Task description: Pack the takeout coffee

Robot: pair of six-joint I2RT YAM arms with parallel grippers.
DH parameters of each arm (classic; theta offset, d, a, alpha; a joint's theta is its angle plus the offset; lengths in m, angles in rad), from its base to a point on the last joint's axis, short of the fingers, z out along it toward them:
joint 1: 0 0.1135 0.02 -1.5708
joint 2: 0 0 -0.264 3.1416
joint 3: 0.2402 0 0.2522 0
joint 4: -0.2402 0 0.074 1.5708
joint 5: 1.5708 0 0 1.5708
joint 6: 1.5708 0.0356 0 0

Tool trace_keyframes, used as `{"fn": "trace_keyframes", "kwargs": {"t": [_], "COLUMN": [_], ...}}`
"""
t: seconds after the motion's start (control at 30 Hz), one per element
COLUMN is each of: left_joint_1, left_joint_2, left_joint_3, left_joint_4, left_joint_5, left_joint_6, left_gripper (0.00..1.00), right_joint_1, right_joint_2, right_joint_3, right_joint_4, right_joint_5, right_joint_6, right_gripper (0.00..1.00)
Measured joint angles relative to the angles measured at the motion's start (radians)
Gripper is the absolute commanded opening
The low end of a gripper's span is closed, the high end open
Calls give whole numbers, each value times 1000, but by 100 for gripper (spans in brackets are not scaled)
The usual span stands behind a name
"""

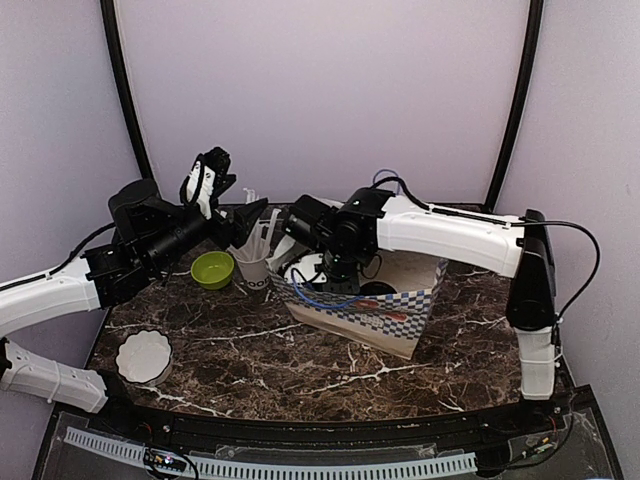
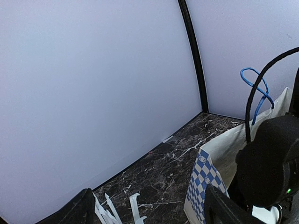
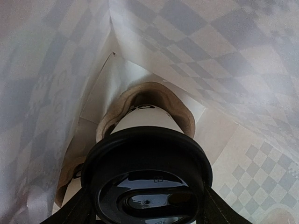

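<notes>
Marble patterning, dark brown with white veins, is seen across the table [image 1: 300, 360], which is closed in by pale lavender walls and two curved black poles [image 1: 125, 90].

From the top camera, a green bowl [image 1: 212, 269] and a white scalloped dish [image 1: 143, 356] are seen on the left part of the table. A white cup of straws [image 1: 252, 268] stands just beside the bowl. A blue-checked paper bag [image 1: 390, 320] is placed at the centre right, and the right arm is reached down into its open mouth. The left tool [image 1: 208, 178] is held raised above the back of the table.

What lies inside the bag is shown best by the right wrist camera. There a coffee cup [image 3: 147, 119] with a black lid [image 3: 147, 182] is set upright, its base seated in a brown pulp carrier [image 3: 175, 100] on the bag's floor. The right tool [image 3: 145, 210] is clamped on the cup at the lid, one finger pressed to each side.

In the left wrist view the left tool's fingers [image 2: 77, 207] are spread wide apart with nothing held between them. The bag's blue handle [image 2: 257, 91] is seen against the wall.
</notes>
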Motion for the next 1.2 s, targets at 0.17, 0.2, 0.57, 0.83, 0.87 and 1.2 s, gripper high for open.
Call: {"fn": "trace_keyframes", "kwargs": {"t": [0.17,0.2,0.57,0.83,0.87,1.2], "left_joint_1": [0,0,0,0,0,0], "left_joint_2": [0,0,0,0,0,3], "left_joint_3": [0,0,0,0,0,0], "left_joint_4": [0,0,0,0,0,0], "left_joint_5": [0,0,3,3,3,3], "left_joint_6": [0,0,0,1,1,3], "left_gripper": [82,82,82,82,82,82], "right_joint_1": [-55,-68,-157,-173,-173,-172], "right_joint_2": [30,36,63,113,114,89], "right_joint_3": [64,75,128,229,229,172], "right_joint_4": [-53,-61,-104,-202,-212,-227], "right_joint_5": [-95,-117,-278,-344,-351,-383], "right_joint_6": [4,5,16,-8,-18,-57], "right_gripper": [46,46,46,45,45,45]}}
